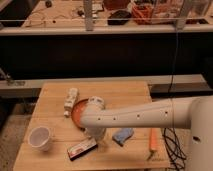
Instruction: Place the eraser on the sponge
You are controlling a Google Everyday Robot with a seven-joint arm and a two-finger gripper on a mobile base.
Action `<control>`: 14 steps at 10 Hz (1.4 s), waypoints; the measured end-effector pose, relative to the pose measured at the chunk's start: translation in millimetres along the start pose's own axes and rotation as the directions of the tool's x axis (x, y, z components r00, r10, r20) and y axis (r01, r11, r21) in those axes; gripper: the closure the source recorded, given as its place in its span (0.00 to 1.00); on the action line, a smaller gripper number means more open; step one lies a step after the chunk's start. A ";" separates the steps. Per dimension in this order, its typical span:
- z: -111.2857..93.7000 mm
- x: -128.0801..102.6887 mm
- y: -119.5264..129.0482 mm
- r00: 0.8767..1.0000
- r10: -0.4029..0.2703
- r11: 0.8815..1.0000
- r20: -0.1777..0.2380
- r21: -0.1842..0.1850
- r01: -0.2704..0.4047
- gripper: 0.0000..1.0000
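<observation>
The eraser point(82, 148) lies flat near the front edge of the wooden table point(55, 95); it is a long black-sided block with a whitish top and a red patch. The sponge point(123, 135), a small light-blue pad, rests on the table to its right, apart from it. My gripper point(96, 141) hangs from the white arm point(145, 116), low over the table just above the eraser's right end, between eraser and sponge. The wrist hides much of the gripper.
A reddish-brown plate point(78, 111) sits behind the wrist, partly covered by it. A cream-white bottle-like object point(70, 101) lies at the back left, a white cup point(39, 138) at the front left, an orange carrot point(153, 139) at the front right.
</observation>
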 end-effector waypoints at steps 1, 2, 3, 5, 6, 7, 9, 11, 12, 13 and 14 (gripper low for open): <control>1.8 -1.2 -2.3 1.000 -0.006 1.000 0.001 0.001 0.006 0.20; 2.8 -0.6 -2.6 1.000 -0.008 1.000 0.000 0.002 0.008 0.20; 5.3 -0.3 -2.4 1.000 -0.010 1.000 0.002 0.001 0.010 0.20; 8.8 0.7 -2.0 1.000 -0.013 1.000 0.002 0.001 0.013 0.20; 10.3 0.9 -2.8 1.000 -0.016 1.000 0.001 0.002 0.016 0.20; 10.8 0.7 -3.9 1.000 -0.018 1.000 0.000 0.002 0.018 0.20; 13.6 1.1 -3.8 1.000 -0.015 1.000 0.001 0.002 0.015 0.20; 16.0 1.7 -3.8 1.000 -0.015 1.000 0.001 0.002 0.015 0.20; 17.1 2.3 -3.9 1.000 -0.016 1.000 0.000 0.002 0.016 0.20; 18.1 2.2 -4.2 1.000 -0.019 1.000 0.001 0.002 0.019 0.20; 19.2 2.2 -4.5 1.000 -0.021 1.000 0.001 0.002 0.021 0.20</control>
